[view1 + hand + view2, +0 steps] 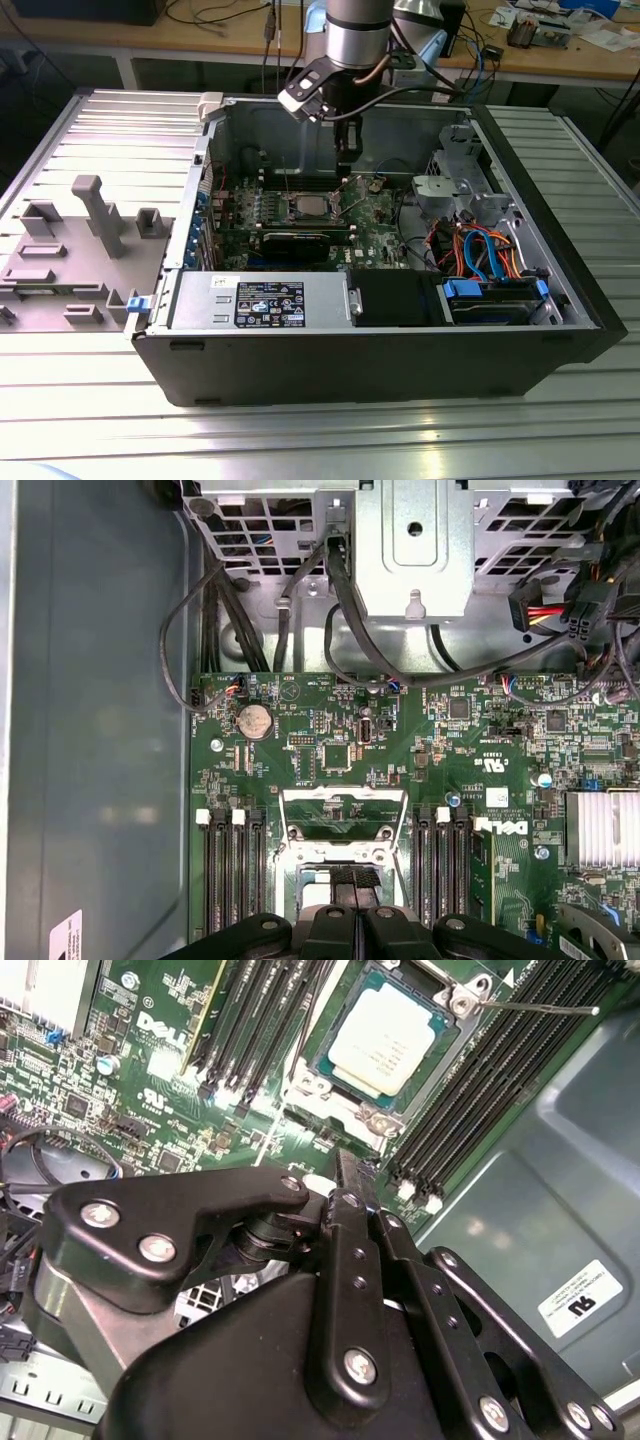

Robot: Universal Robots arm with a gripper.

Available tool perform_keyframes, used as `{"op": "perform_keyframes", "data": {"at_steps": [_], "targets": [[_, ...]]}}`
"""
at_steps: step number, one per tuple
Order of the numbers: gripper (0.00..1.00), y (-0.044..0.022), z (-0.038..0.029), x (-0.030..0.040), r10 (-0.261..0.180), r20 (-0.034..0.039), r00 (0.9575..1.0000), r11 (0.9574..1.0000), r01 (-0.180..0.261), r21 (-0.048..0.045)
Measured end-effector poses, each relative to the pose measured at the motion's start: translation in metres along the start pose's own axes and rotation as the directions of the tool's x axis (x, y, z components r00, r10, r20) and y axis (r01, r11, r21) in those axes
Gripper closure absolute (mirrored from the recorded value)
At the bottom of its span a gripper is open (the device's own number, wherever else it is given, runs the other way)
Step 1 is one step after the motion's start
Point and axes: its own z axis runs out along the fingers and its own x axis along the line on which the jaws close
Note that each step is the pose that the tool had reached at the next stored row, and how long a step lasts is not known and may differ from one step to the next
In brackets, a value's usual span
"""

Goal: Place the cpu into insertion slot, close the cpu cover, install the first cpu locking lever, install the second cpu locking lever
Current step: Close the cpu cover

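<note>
cpu: flat square chip with a pale matte metal top. It sits flush in the insertion slot.
insertion slot: square socket with bright metal corners, ringed by green circuit board, inside the open case.
cpu cover: thin silvery frame with a large window, swung up off the slot. In the first wrist view it stands just beyond my fingertips.
gripper: my black ribbed fingers are drawn together, with nothing visible between them. I hang near the slot's edge, beside the chip.
locking lever: thin bright wire rod, raised, slanting across the memory slots.
memory slots: long black rows with white end clips, flanking the socket on both sides.
coin battery: round and silver, on the board well apart from the socket.
heat sink: pale finned block on the board.
drive cage: perforated sheet metal. Black cables droop from it onto the board.
</note>
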Motion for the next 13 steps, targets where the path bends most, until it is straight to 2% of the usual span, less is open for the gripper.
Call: {"op": "perform_keyframes", "data": {"at_steps": [10, 12, 13], "targets": [[0.89, 0.0022, 0.0001, 0.0000, 0.000, 0.0000, 1.0000, 1.0000, 0.000, 0.0000], [0.89, 0.0051, 0.0002, 0.0000, 0.000, 0.0001, 1.0000, 1.0000, 0.000, -0.0001], [0.89, 0.0097, 0.0005, 0.0000, 0.000, 0.0003, 1.0000, 1.0000, 0.000, 0.0002]]}}
